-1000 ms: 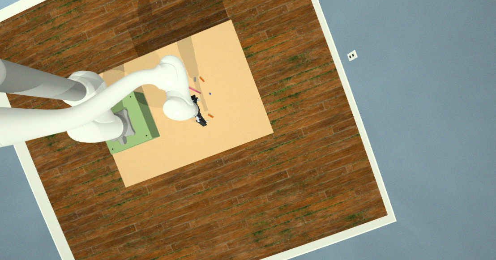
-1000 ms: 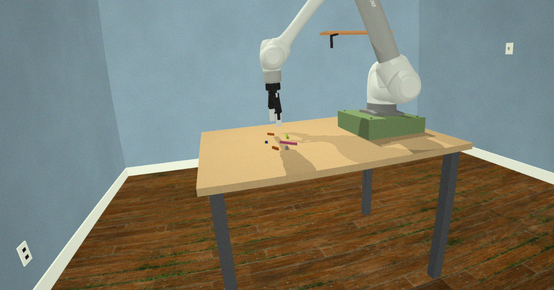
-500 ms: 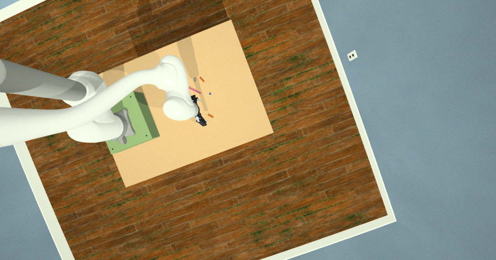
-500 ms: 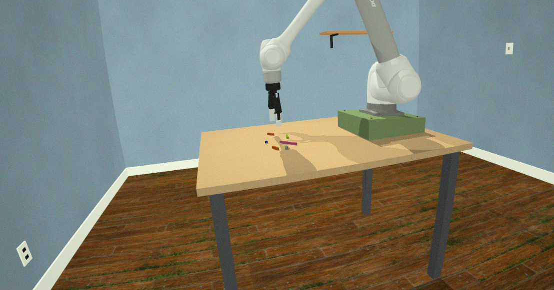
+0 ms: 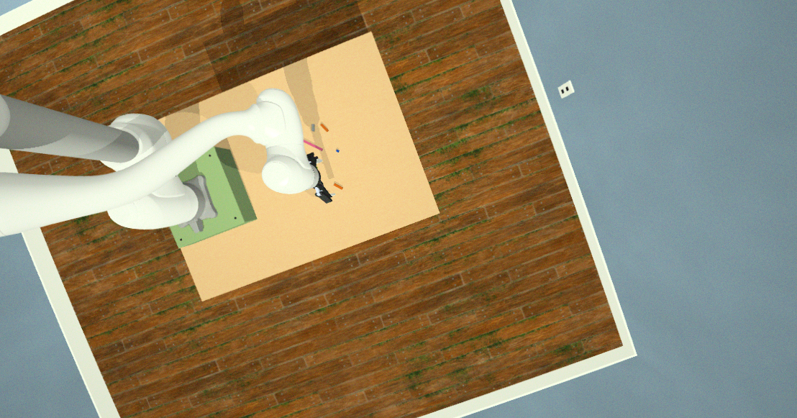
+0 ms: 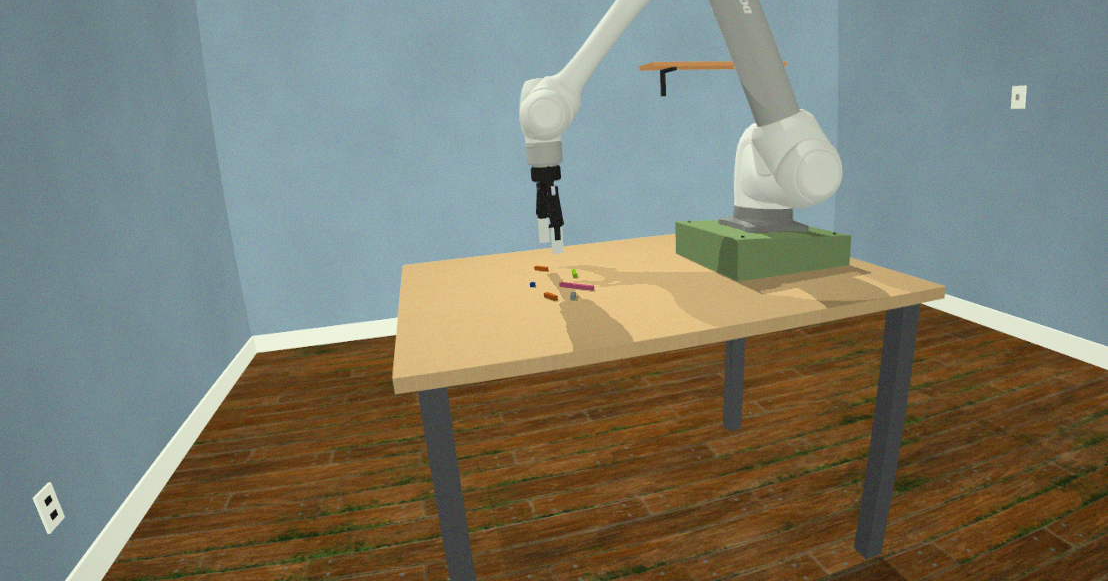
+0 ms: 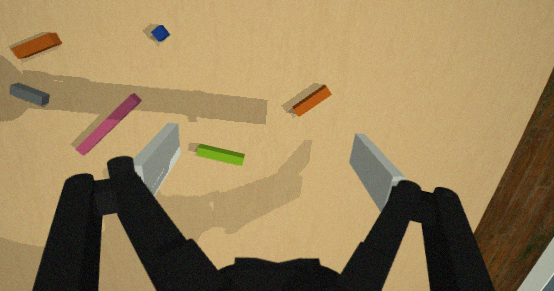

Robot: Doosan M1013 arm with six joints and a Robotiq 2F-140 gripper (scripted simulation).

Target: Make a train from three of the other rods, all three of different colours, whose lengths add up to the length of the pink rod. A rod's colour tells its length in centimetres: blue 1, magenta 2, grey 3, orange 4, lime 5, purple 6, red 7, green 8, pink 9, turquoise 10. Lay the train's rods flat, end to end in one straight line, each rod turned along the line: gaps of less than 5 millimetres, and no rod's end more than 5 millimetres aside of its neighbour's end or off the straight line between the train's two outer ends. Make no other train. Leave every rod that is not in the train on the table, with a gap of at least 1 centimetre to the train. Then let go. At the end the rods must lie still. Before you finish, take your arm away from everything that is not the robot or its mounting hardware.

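Observation:
In the wrist view my gripper (image 7: 267, 143) is wide open and empty, hanging above the table. A lime rod (image 7: 220, 154) lies flat below it, nearer the left finger. An orange rod (image 7: 312, 100) lies beyond it to the right. The pink rod (image 7: 108, 124) lies slanted at the left. A grey rod (image 7: 29, 94) and a second orange rod (image 7: 36, 45) lie at the far left, and a small blue cube (image 7: 160, 33) lies further out. In the exterior view the gripper (image 6: 551, 232) hangs above the rods (image 6: 575, 286). All rods lie apart from each other.
The arm's green base block (image 6: 761, 248) stands at the table's back right. The table edge and the wood floor (image 7: 525, 179) show at the right of the wrist view. The arm's shadow falls across the rods.

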